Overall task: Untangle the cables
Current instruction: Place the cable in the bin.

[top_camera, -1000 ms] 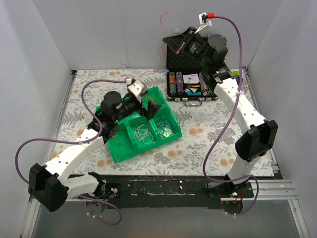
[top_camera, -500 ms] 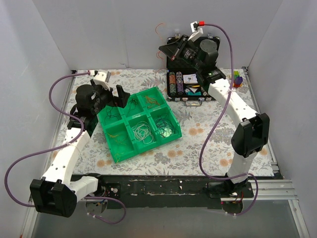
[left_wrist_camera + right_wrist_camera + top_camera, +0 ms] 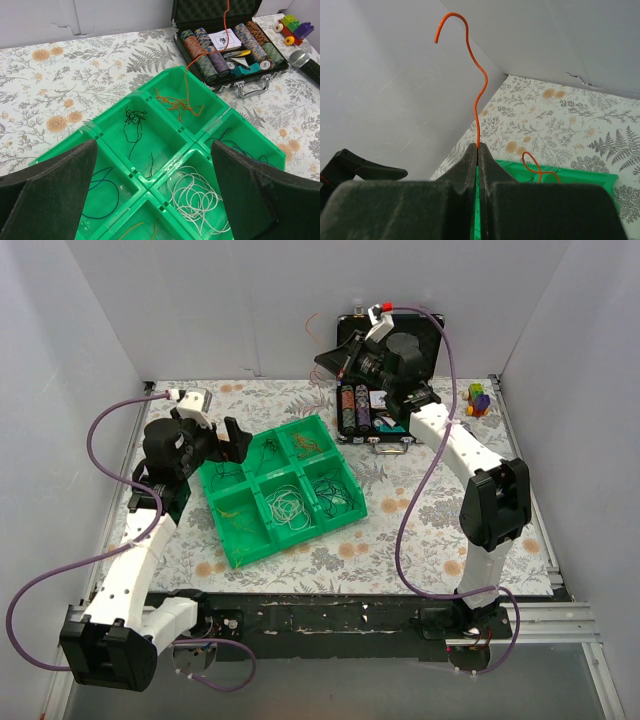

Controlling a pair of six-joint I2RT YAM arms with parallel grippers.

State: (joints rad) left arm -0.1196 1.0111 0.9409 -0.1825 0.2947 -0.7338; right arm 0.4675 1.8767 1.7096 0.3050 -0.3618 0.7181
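Poking up from the clamped right tool (image 3: 478,150), one orange cable (image 3: 475,117).

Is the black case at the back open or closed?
Open. The black case has its lid raised, and the poker chips inside show.

Both arms are built alike, from where I stand: the left arm (image 3: 128,562) and the right arm (image 3: 452,443) wear smooth white shells between bulky black joint housings (image 3: 497,502); a thick purple cord (image 3: 91,438) hangs off the left one, and another purple cord (image 3: 401,538) trails along the right; that second one ends in a small red-and-white plug (image 3: 381,310); the left gripper's fingers (image 3: 52,195) are broad black wedges with a grainy, matte face; the right gripper's fingers (image 3: 447,197) look the same.
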